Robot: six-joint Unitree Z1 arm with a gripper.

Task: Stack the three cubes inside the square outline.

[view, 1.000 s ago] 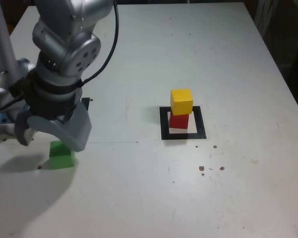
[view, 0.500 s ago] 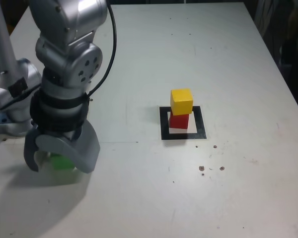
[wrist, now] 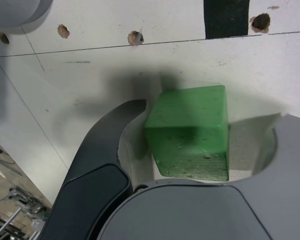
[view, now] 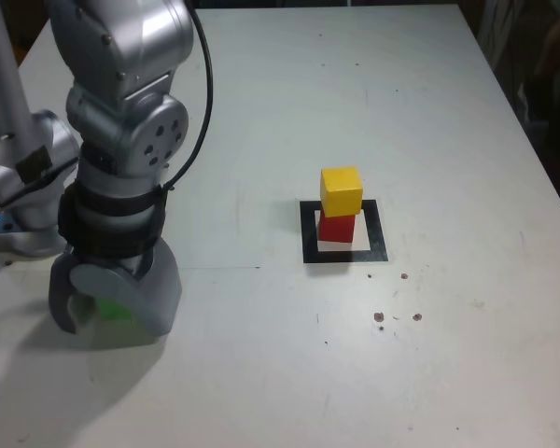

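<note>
The green cube [view: 112, 308] rests on the white table at the exterior view's left, mostly hidden between my gripper's [view: 110, 317] grey fingers. My gripper is lowered over it. In the wrist view the green cube [wrist: 190, 130] lies between the two jaws of the gripper [wrist: 207, 115]: one jaw almost touches a corner, the other stands a small gap off. The gripper is open. The yellow cube [view: 341, 190] sits on the red cube [view: 336, 228], slightly askew, inside the square outline [view: 308, 235] near the table's middle.
The arm's grey base and links [view: 19, 187] fill the exterior view's left edge. A thin black strip [wrist: 226, 17] lies on the table beyond the green cube. Small brown holes [view: 392, 317] dot the table in front of the outline.
The gripper has come down over the green cube, so its jaws now straddle it, and they have narrowed. The yellow and red cubes have not moved.
</note>
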